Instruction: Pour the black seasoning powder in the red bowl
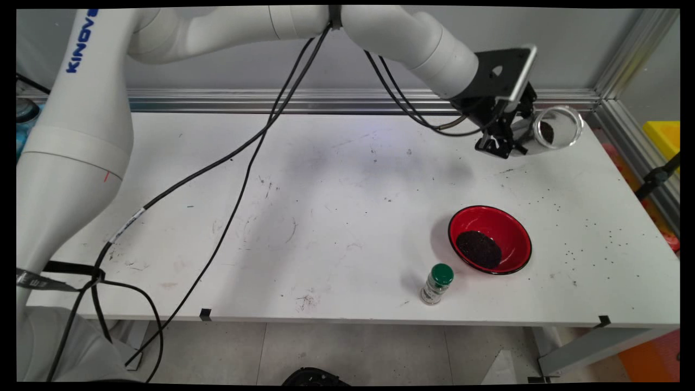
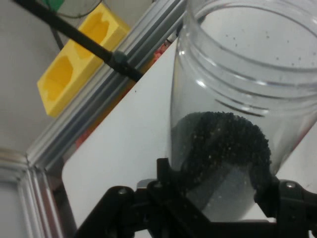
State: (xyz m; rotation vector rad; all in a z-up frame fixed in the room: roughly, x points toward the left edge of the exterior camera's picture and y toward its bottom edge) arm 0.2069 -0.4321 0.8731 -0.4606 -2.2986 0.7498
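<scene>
Two views show your hand [image 1: 516,138] clamped on a clear jar [image 1: 556,129], held tilted above the far right corner of the surface [image 1: 326,217]. In the main view, a red bowl [image 1: 490,239] holding dark grains sits well below the hand, a green-capped bottle [image 1: 437,283] just beside the bowl. From the hand view, the jar [image 2: 237,124] holds a clump of dark grains [image 2: 223,148]; tilted like this, they could spill past the edge.
</scene>
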